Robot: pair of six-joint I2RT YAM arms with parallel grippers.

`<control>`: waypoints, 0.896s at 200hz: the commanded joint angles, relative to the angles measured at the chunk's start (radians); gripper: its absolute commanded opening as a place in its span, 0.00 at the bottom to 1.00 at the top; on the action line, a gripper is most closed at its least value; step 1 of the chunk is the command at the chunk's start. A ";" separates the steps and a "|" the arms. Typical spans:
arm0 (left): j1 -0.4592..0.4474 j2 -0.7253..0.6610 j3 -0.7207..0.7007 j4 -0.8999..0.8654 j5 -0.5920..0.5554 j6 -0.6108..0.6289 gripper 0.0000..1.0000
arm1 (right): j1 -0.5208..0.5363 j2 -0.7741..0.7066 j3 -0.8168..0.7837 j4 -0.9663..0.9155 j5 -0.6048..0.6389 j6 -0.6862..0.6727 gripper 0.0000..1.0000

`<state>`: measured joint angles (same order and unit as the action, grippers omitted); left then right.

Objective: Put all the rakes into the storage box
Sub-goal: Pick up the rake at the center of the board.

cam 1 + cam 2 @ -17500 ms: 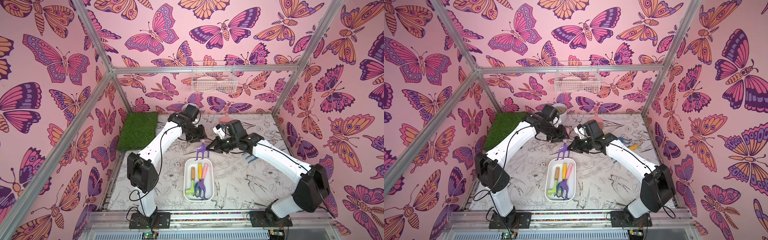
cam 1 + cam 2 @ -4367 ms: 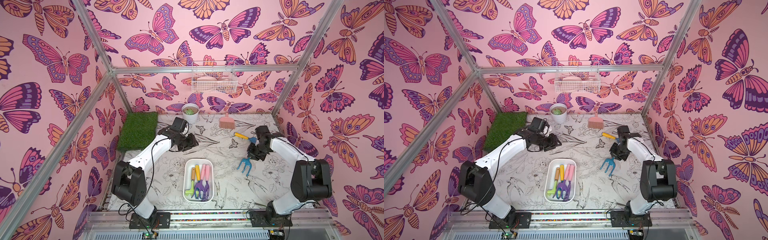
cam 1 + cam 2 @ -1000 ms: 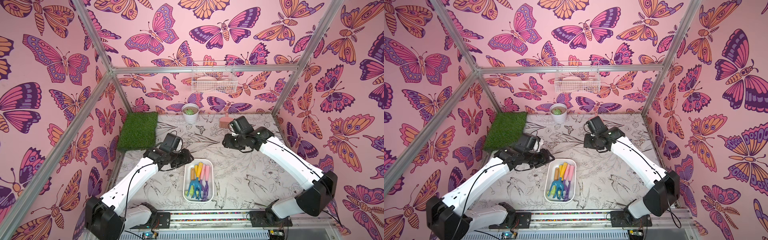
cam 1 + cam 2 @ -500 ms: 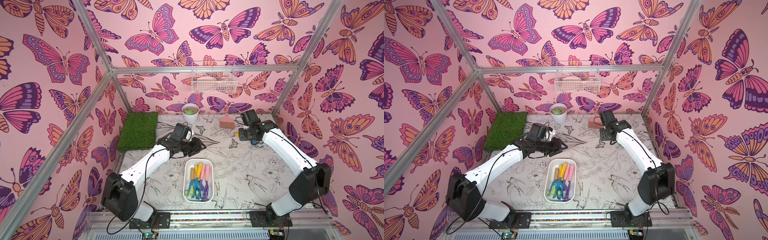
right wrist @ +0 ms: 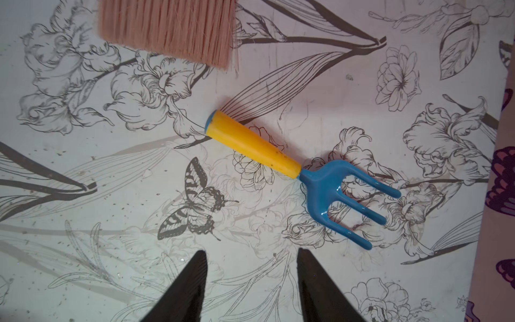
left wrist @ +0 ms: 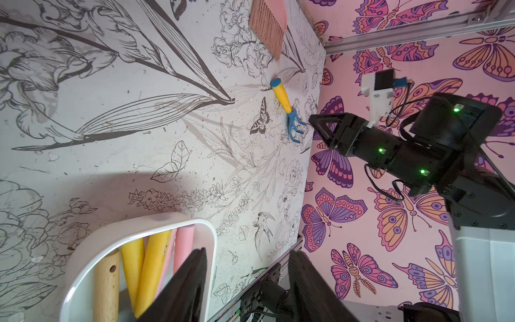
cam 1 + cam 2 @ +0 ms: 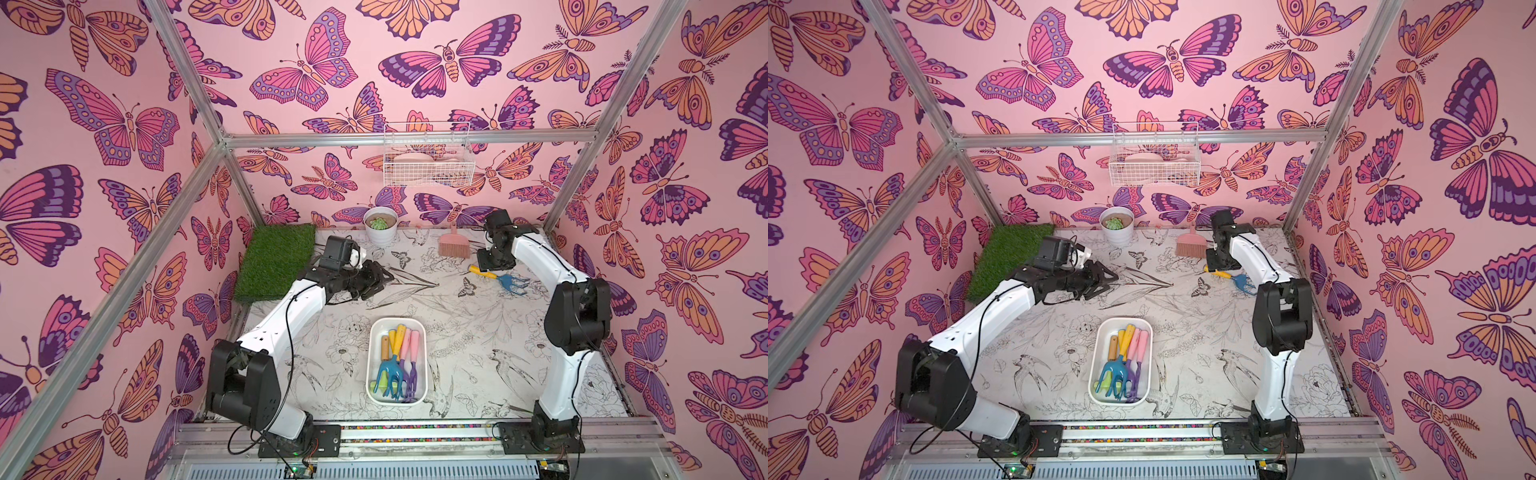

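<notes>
The rake, blue tines on a yellow handle, lies flat on the table at the far right. My right gripper hangs just above the table beside its handle end, open and empty. The rake lies ahead of the jaws, untouched. The storage box sits front centre and holds several hand tools, a blue-headed one among them. My left gripper hovers left of centre, behind the box, open and empty. The box rim and the rake also show in its wrist view.
A pink brush lies just behind the rake. A white plant pot stands at the back, with a green grass mat at the back left. A wire basket hangs on the back wall. The right wall is close to the rake.
My right gripper has swung from the table's middle to the far right by the rake. My left gripper has pulled back from beside the box toward the rear.
</notes>
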<state>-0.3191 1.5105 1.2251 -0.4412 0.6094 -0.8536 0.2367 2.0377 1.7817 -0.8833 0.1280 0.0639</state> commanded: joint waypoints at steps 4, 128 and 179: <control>0.030 0.039 -0.006 0.010 0.037 0.019 0.53 | -0.029 0.070 0.073 -0.052 -0.002 -0.059 0.59; 0.075 0.196 0.086 -0.028 0.093 0.032 0.51 | -0.077 0.368 0.336 -0.101 -0.041 -0.065 0.62; 0.083 0.241 0.144 -0.062 0.092 0.057 0.51 | -0.103 0.404 0.365 -0.144 -0.176 -0.035 0.61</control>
<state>-0.2459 1.7306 1.3415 -0.4717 0.6853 -0.8261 0.1490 2.4252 2.1311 -0.9710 0.0158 0.0044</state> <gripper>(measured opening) 0.514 0.613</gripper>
